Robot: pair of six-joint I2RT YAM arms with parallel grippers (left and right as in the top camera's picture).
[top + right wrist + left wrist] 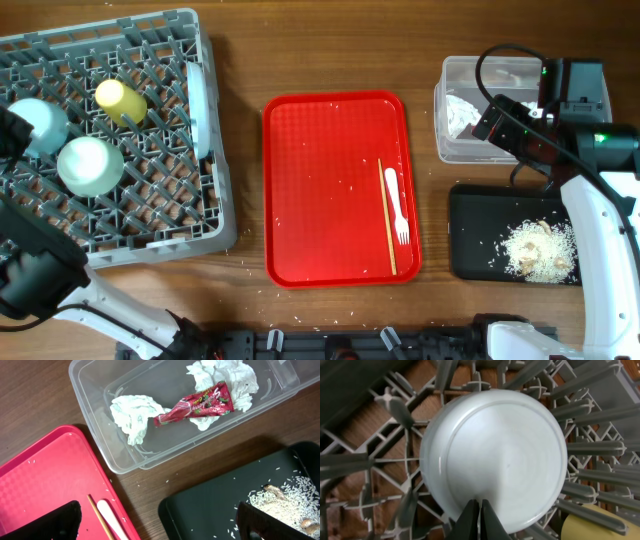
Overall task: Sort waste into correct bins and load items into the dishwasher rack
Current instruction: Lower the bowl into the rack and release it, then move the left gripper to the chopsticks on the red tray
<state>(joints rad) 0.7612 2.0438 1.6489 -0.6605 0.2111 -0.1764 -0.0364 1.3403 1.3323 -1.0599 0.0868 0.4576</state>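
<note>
The grey dishwasher rack holds two upturned pale blue-green bowls, a yellow cup and a white plate on edge at its right side. My left gripper is shut, its tips over one bowl's base. The chopstick and white fork lie on the red tray. The clear tub holds tissues and the red wrapper. The black tray holds rice. My right gripper is open and empty, high over the clear tub's near side.
The red serving tray sits mid-table with scattered rice grains on it. The right arm hangs over the clear tub's near side. The left arm's base is at the front left by the rack.
</note>
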